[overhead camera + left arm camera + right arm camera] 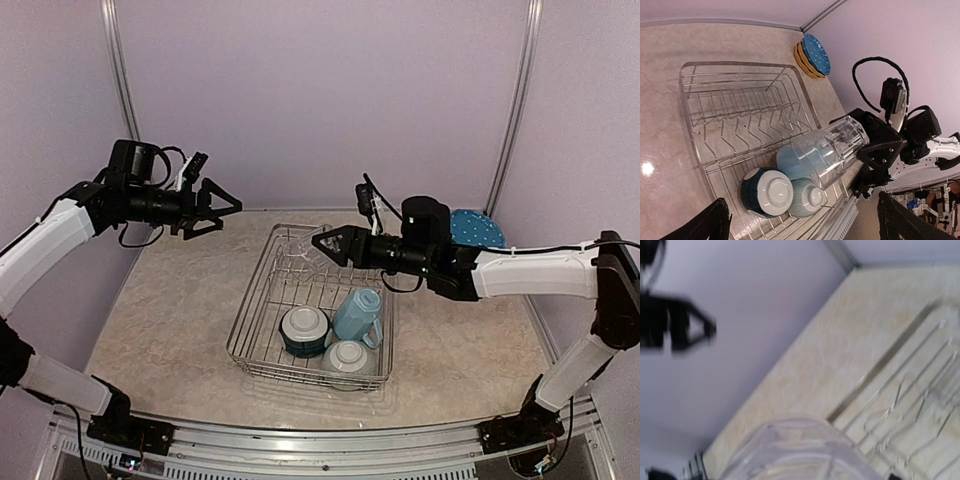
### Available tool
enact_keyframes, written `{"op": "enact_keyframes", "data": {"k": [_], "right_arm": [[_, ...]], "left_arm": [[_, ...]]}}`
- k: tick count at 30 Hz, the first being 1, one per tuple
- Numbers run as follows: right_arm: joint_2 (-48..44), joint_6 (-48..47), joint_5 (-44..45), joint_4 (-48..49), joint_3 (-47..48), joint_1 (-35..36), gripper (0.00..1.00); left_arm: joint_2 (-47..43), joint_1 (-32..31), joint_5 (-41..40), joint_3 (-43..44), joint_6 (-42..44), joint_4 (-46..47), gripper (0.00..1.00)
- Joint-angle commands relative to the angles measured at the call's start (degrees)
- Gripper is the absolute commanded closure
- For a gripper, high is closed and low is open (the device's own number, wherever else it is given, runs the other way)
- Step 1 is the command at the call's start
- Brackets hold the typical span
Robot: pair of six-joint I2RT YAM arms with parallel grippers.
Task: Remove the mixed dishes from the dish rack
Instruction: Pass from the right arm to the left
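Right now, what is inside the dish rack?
A light blue mug and two upturned bowls. Beneath the bowls is hidden. The right pincer holds the clear glass over the dish rack.

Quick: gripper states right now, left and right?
Left gripper: open, holding nothing.
Right gripper: closed on the clear drinking glass.

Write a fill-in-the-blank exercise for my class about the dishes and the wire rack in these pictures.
The clear drinking glass is held by the ____ hand.
The silver wire dish rack holds a light blue mug and ____ small round bowls.
The round blue plate lies on ____ of the round yellow-orange plates.
Missing words: right; two; top.
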Motion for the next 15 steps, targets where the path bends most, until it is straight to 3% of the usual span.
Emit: {"op": "enact_keyframes", "data": {"k": [1, 7, 15], "right_arm": [[-1.76, 2.17, 5.18, 13.18, -1.36, -0.74, 1.00], [3.83, 5.07, 4.47, 22.59, 1.89, -0.69, 1.00], [12.66, 9.05, -1.16, 27.46, 9.45, -0.52, 1.00]], "left_arm": [[2.63, -2.21, 14.25, -3.23, -7.94, 9.65, 0.02], [4.58, -3.58, 22.20, -5.85, -14.98, 18.28, 0.03], [5.26, -4.83, 25.70, -7.04, -18.54, 22.76, 0.11]]}}
